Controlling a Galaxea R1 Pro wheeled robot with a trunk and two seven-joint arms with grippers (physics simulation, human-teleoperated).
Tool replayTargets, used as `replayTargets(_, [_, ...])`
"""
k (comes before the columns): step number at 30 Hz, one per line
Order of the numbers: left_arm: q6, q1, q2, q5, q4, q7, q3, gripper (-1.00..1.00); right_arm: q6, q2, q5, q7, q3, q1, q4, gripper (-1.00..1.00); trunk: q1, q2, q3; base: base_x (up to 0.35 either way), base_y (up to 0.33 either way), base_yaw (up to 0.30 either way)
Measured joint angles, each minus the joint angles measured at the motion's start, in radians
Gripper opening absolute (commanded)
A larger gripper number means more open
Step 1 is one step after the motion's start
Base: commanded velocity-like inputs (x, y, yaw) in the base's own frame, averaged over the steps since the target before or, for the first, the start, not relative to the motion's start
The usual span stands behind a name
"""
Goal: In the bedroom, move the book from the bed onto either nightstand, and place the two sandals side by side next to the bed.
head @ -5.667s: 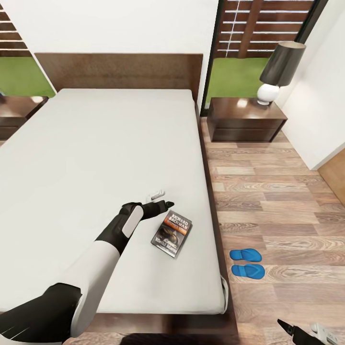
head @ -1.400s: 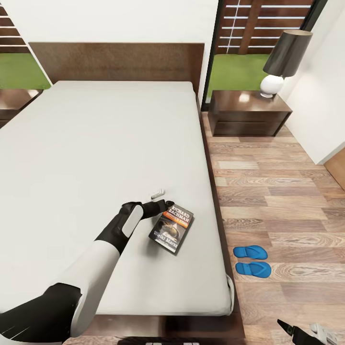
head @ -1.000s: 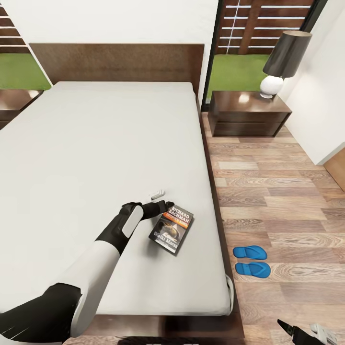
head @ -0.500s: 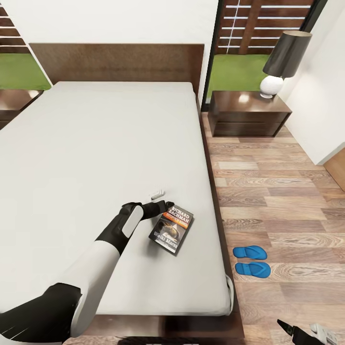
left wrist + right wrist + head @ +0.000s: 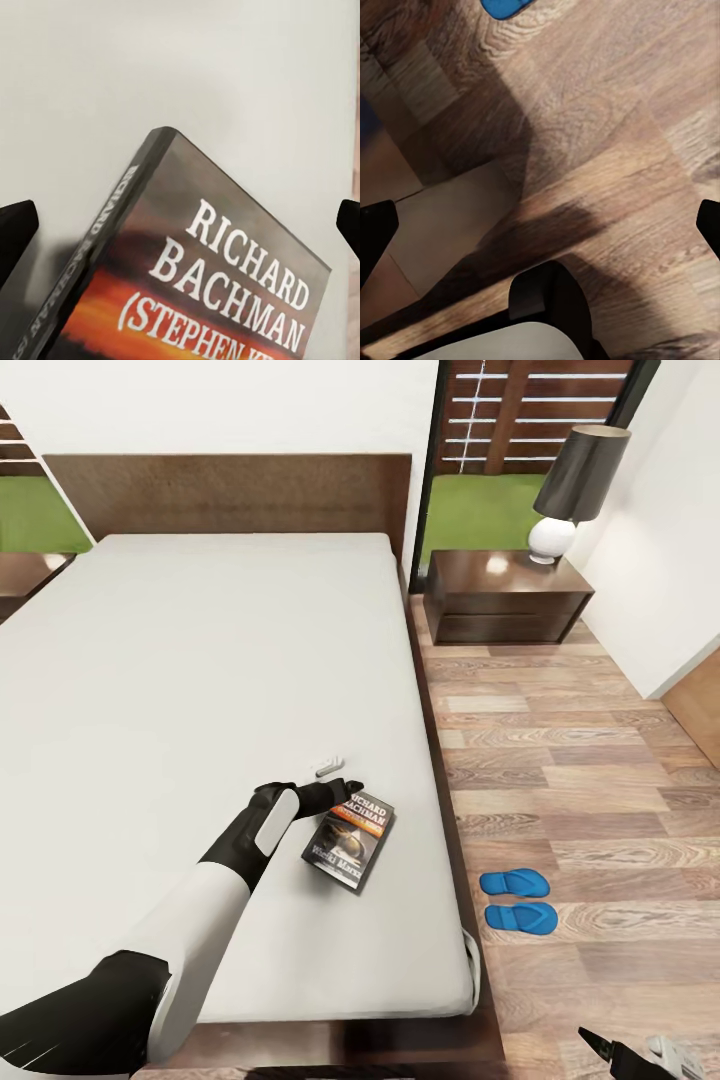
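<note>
The bed [image 5: 200, 690], a low platform with a dark wooden headboard and a plain grey mattress, takes up most of the head view, and the wood-plank floor [image 5: 560, 760] runs along its right side. At the head of that strip stands a nightstand [image 5: 507, 598] carrying a table lamp [image 5: 572, 485], its glossy top otherwise bare, so it looks a ready place for the book. The left arm reaches across the mattress with the left gripper [image 5: 338, 780] spread open, one finger on either side of the book's top corner, apparently lined up to close on it. The book [image 5: 348, 840] lies flat near the bed's right edge, cover up; in the left wrist view its spine and the "RICHARD BACHMAN" title [image 5: 240, 262] sit between the open fingertips. The two blue sandals [image 5: 518, 900] lie side by side on the floor close to the bed. The right gripper [image 5: 640, 1057] hangs low by the bed's foot, its jaws parted and holding nothing.
</note>
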Motion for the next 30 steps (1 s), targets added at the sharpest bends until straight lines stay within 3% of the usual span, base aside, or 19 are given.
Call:
replayTargets(23, [0.0,0.0,0.0,0.0,0.0,0.0,0.0,1.0,0.0,0.0,0.0,0.0,0.0,0.0,0.0,1.0,0.0,0.0,0.0,0.0,0.0,-0.032])
replayTargets(30, [0.0,0.0,0.0,0.0,0.0,0.0,0.0,1.0,-0.001,0.0,0.0,0.0,0.0,0.0,-0.002,1.0,0.0,0.0,0.001,0.0,0.0,-0.19])
